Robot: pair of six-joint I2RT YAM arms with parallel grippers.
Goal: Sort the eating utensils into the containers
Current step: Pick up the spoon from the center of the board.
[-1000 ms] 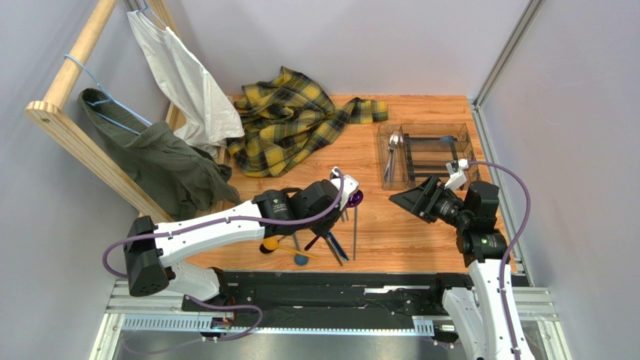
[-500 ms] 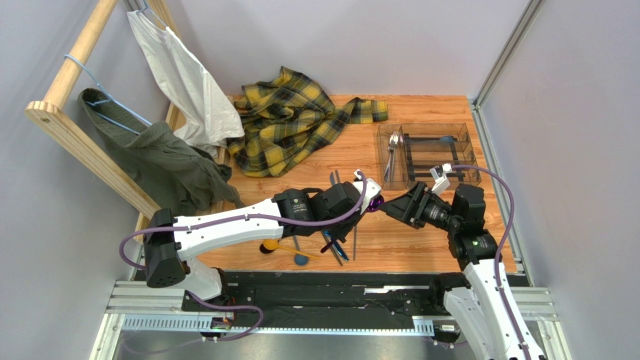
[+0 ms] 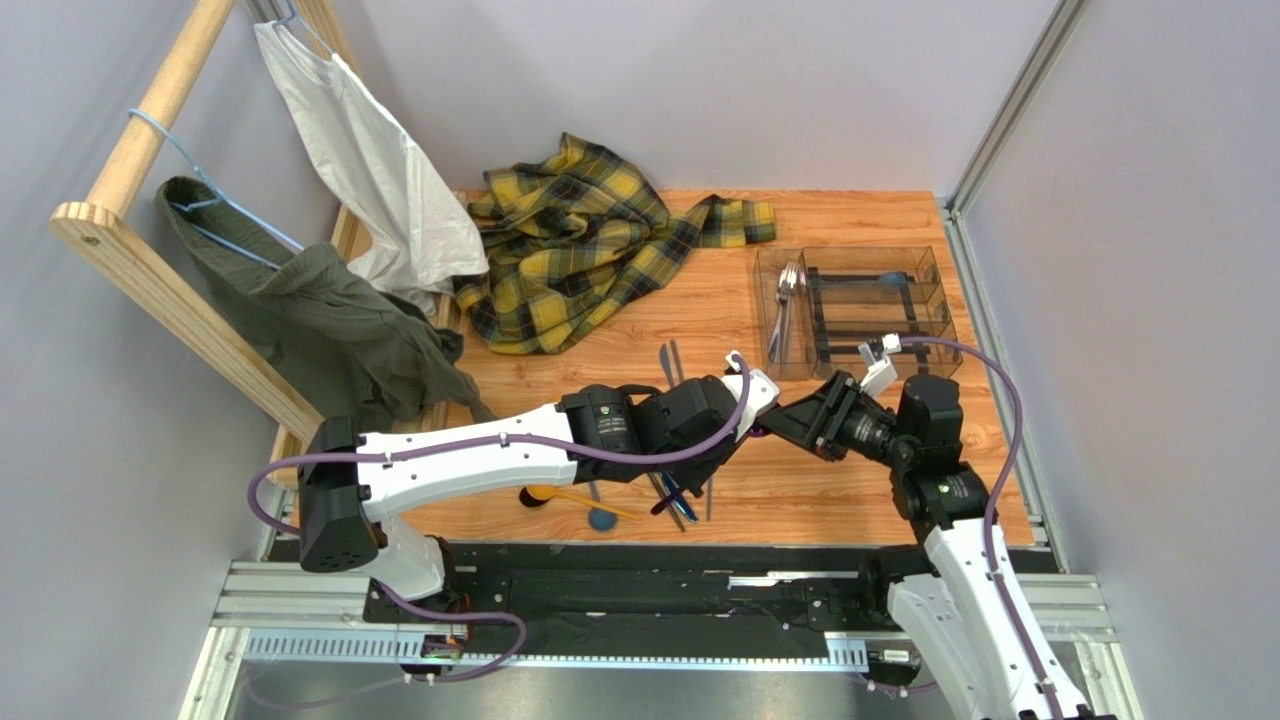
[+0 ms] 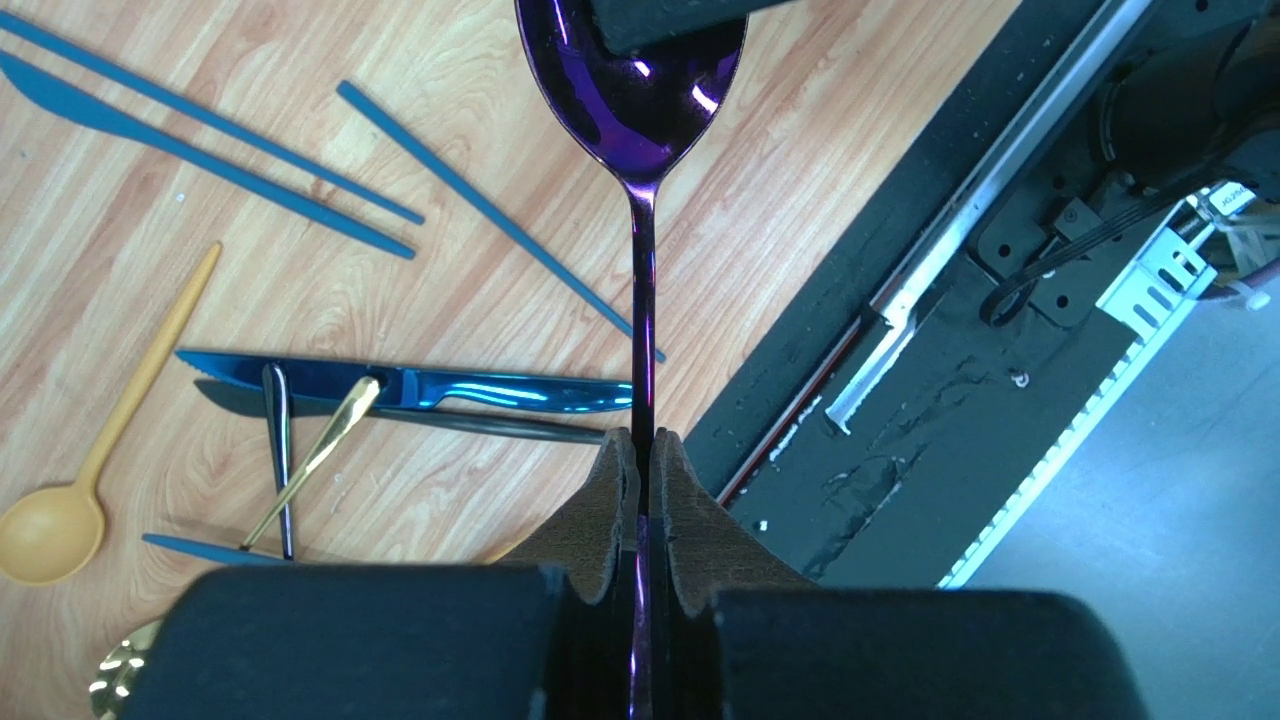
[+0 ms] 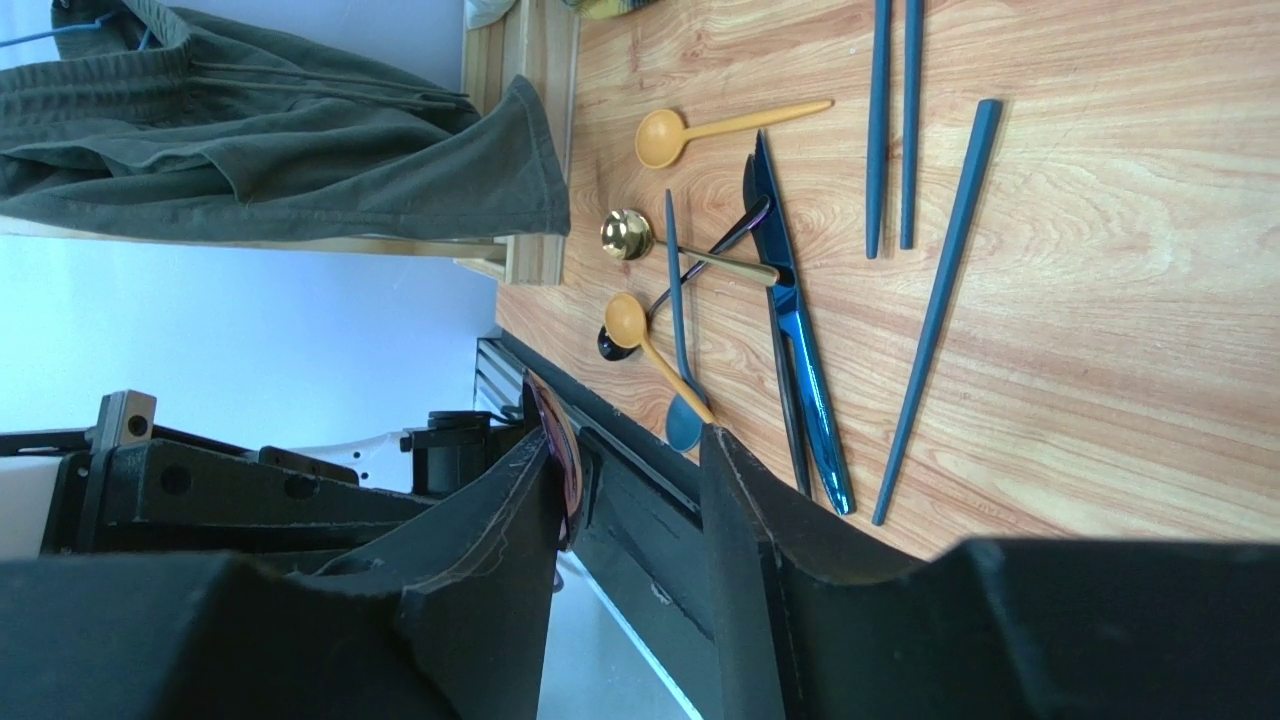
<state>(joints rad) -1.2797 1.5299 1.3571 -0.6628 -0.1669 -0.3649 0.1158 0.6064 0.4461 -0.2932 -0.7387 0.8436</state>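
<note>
On the wooden desk [image 3: 721, 300], the clear, shallow plastic tray with long compartments [image 3: 924, 270] sits at the far right corner. We can make out only a few pieces in it: some silver cutlery [image 3: 784, 308] in its left compartment and what looks like one teal spoon [image 3: 894, 279] at the far end. We judge the sorting to be in its early part.

Most of the set lies loose in a heap near the front edge of the desk. It includes a glossy blue knife [image 5: 804, 375], slim blue sticks [image 5: 876, 120], pale yellow spoons [image 5: 661, 138] and a few dark pieces crossing one another.

Between heap and tray, above the desk, the left pincer [image 4: 643, 465] is clamped tight on the handle of an iridescent purple spoon [image 4: 639, 90]. The right pincer [image 5: 624, 450] stands part-way apart on either side of the bowl, with a gap showing, so we judge that it has no grip yet. This looks like a hand-over. The spoon has yet to reach its compartment, and the whole heap is left to do.
</note>
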